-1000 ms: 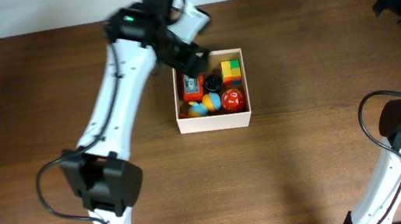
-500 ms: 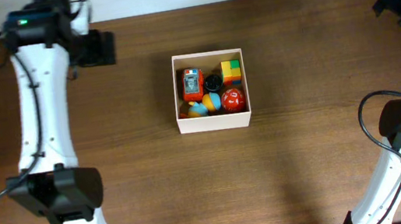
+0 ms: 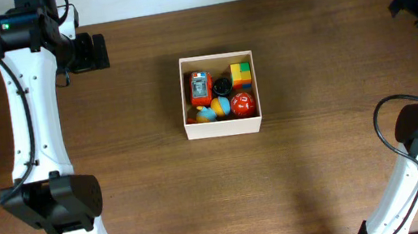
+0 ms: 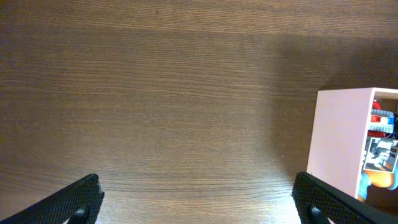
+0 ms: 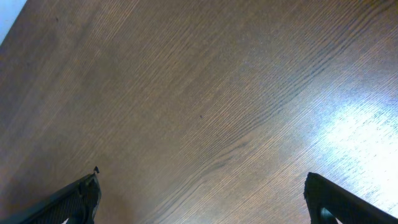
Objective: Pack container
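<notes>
The container (image 3: 223, 126) sits around the middle of the table (image 3: 321, 158), which is dark brown wood with a fine straight grain. It's a square shallow box with smooth white walls. Inside we can make out a shiny red ball (image 3: 243, 104), a block cube (image 3: 241, 73) in yellow, green and orange, a red boxy toy (image 3: 200, 89), and something rounded in blue and yellow (image 3: 210, 113).

Left gripper (image 4: 199, 202) has its jaws spread wide with nothing between them, just bare wood below and the box off to one side. Right gripper (image 5: 205, 199) is the same, wide open and empty.

A second ago the left arm was right over the box. Now it's well off toward the far left corner, and the toys haven't budged.
</notes>
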